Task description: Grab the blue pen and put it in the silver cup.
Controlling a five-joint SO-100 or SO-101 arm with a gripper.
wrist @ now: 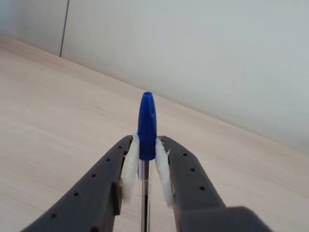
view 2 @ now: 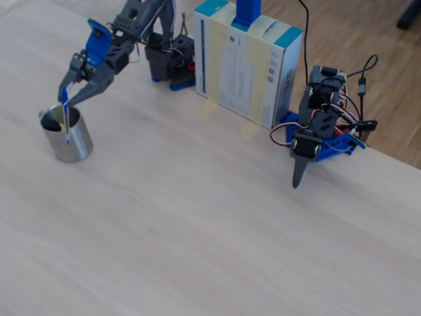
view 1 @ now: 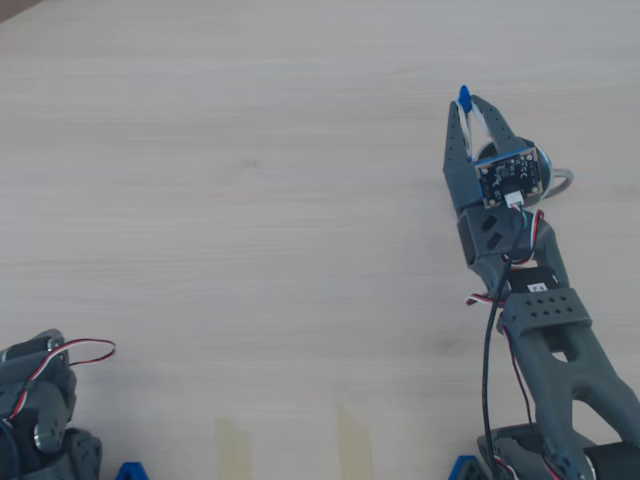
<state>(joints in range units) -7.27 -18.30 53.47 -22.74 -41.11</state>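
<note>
Padded fingers (wrist: 129,166) of the gripper (wrist: 146,169) clamp the blue pen (wrist: 146,126) by the lower part of its cap — the capped end points away from the wrist. Directly beneath the gripper (view 2: 68,99) stands the silver cup (view 2: 66,135) on the tabletop (view 2: 197,217), the pen's (view 2: 66,125) lower end over its rim.

A big, pale wooden table (view 2: 197,230) in a bright room.
Behind it is a plain light wall (wrist: 193,53). A brown wood floor (view 2: 368,33) shows past the table's far edge.
</note>
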